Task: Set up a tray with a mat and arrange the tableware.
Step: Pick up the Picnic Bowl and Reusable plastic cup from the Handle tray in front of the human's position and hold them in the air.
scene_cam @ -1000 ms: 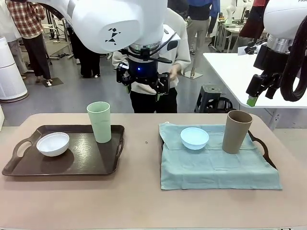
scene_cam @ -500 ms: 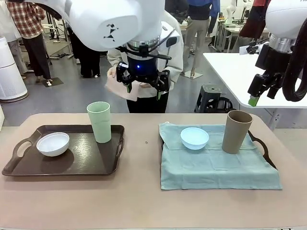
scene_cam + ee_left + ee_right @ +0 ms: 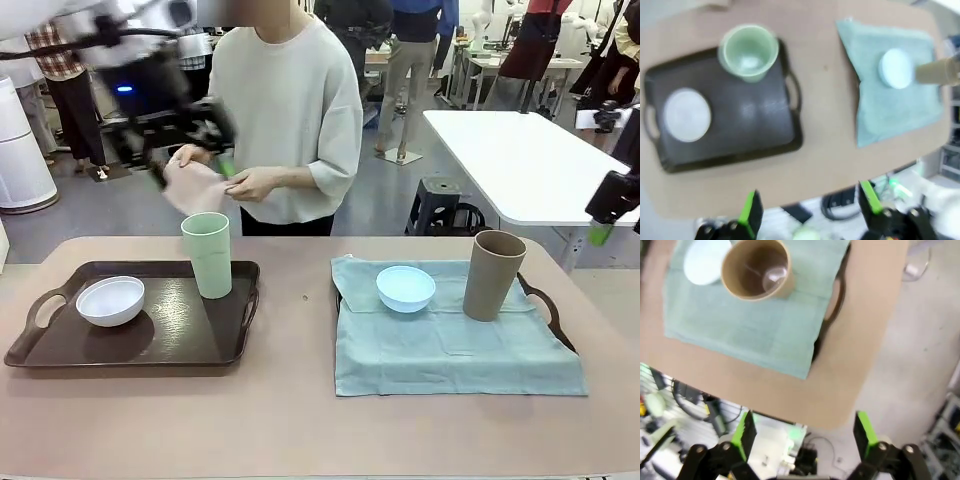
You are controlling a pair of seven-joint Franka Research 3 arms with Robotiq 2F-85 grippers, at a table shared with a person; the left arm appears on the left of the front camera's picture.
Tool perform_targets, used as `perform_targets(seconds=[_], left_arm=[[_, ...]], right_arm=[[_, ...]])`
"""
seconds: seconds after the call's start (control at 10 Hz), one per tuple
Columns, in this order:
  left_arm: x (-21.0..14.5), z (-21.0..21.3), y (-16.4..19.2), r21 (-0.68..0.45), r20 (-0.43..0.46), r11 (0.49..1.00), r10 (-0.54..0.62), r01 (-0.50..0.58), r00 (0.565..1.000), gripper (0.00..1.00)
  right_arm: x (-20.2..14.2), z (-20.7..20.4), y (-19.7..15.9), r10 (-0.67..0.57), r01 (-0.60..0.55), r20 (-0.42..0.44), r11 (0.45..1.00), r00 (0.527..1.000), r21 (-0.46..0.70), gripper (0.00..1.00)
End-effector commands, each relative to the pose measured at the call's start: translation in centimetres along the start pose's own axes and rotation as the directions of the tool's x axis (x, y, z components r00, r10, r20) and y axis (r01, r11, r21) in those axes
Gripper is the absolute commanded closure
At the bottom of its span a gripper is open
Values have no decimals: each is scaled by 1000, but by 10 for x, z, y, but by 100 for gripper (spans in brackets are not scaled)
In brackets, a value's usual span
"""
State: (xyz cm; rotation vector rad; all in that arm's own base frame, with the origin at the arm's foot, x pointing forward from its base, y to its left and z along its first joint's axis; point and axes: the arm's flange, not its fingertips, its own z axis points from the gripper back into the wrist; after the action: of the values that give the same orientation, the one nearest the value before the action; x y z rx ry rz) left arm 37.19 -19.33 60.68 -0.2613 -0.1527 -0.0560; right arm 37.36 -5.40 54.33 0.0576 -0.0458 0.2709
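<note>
The small round white bowl sat left on the bare dark brown tray. The tall pale green tumbler stood by that tray's far rim. To the right, the light blue bowl and the tan-brown tumbler stood apart on a teal cloth mat, the tumbler near its right edge. Bare tan tabletop separated the two sets. The left gripper and the right gripper hung high above the table, jaws spread wide and empty.
</note>
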Motion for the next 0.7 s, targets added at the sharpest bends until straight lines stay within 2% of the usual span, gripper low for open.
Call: perform_targets(seconds=[0.0, 0.2, 0.4, 0.5, 0.6], left_arm=[[-13, -2, 53, -1, -43, 998, 55, -56, 998, 0], [-22, 6, 120, -22, -43, 989, 148, -149, 988, 0], [-44, 13, 159, -54, 9, 975, 215, -214, 977, 0], [-54, 11, 160, -35, 41, 975, 221, -219, 974, 0], [-53, 2, 135, 140, 165, 955, 239, -262, 957, 0]], right_arm=[[-27, 4, -29, -105, 103, 21, 991, 994, 83, 0], [-51, 9, -70, -182, 168, 65, 970, 981, 178, 0], [-66, 10, -96, -228, 201, 94, 952, 969, 229, 0], [-64, 8, -95, -203, 178, 103, 961, 974, 212, 0], [-69, 10, -96, -237, 221, 68, 957, 969, 191, 0]])
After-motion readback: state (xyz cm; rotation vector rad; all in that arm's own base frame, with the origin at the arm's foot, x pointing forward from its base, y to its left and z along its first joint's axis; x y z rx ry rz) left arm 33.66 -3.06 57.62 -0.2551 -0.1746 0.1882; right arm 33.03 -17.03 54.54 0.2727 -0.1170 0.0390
